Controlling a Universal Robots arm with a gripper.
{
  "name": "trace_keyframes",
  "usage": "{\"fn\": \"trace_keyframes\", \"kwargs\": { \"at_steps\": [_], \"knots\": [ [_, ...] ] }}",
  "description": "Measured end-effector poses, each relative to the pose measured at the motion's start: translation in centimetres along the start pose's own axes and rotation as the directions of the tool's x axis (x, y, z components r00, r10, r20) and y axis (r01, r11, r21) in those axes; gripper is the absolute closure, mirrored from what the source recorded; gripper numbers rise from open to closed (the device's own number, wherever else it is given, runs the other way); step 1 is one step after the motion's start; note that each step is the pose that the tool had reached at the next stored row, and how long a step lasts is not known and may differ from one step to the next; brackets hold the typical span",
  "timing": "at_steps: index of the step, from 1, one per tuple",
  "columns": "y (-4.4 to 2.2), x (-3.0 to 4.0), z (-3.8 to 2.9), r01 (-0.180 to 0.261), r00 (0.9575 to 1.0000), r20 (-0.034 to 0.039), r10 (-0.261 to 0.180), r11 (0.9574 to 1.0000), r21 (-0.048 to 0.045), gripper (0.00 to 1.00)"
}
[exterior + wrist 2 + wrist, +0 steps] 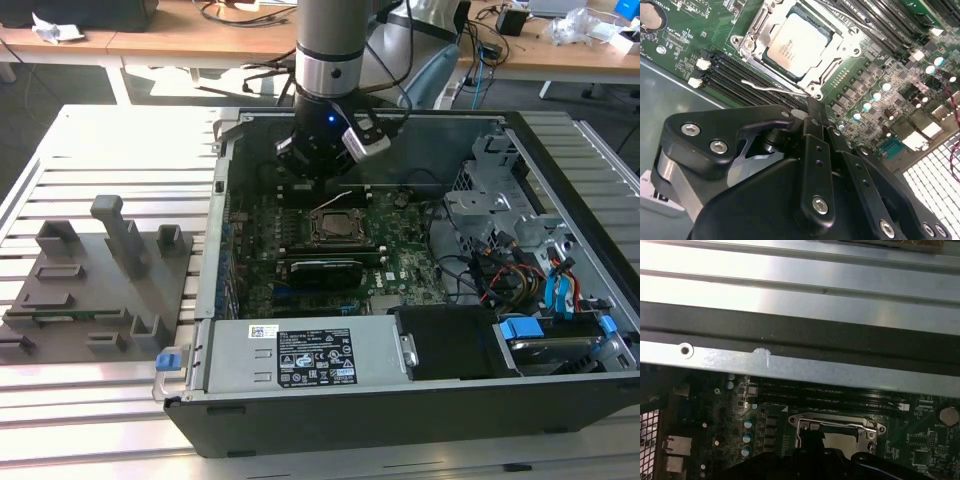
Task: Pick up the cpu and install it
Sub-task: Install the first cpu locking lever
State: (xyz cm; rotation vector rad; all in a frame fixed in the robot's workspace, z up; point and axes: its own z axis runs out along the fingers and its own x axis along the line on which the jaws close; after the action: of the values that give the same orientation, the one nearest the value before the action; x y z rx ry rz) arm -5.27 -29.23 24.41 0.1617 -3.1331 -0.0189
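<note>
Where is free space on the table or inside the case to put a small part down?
Bare slats lie on the table beyond the grey fixture, left of the computer case in the exterior view. Inside it is crowded: the gripper hangs over the cpu, cables pack the right.

In the first wrist view the gripper's point(840, 465) black body covers the near half of the cpu point(842, 440) and its socket point(837, 432). In the second wrist view the gripper point(812, 125) hides the motherboard point(875, 100) under it, and its fingertips cannot be made out. In the exterior view the arm point(330, 60) is cut off by the upper edge.
</note>
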Motion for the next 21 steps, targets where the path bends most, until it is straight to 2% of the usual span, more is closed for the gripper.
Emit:
{"fn": "trace_keyframes", "kwargs": {
  "at_steps": [4,9,13,17,21],
  "knots": [
    [0.1,-0.17,0.73,0.0,1.0,0.0002,0.0,1.0,-0.0065,0.89],
    [0.49,-0.32,1.18,0.0,1.0,0.0003,0.0,1.0,-0.0068,0.89],
    [1.13,-0.51,1.65,0.001,1.0,0.0003,-0.001,1.0,-0.0068,0.89],
    [1.46,-0.78,2.32,0.001,1.0,0.0002,-0.001,1.0,-0.0068,0.89],
    [1.59,-0.92,2.56,0.001,1.0,0.0002,-0.001,1.0,-0.0068,0.89]
  ]
}}
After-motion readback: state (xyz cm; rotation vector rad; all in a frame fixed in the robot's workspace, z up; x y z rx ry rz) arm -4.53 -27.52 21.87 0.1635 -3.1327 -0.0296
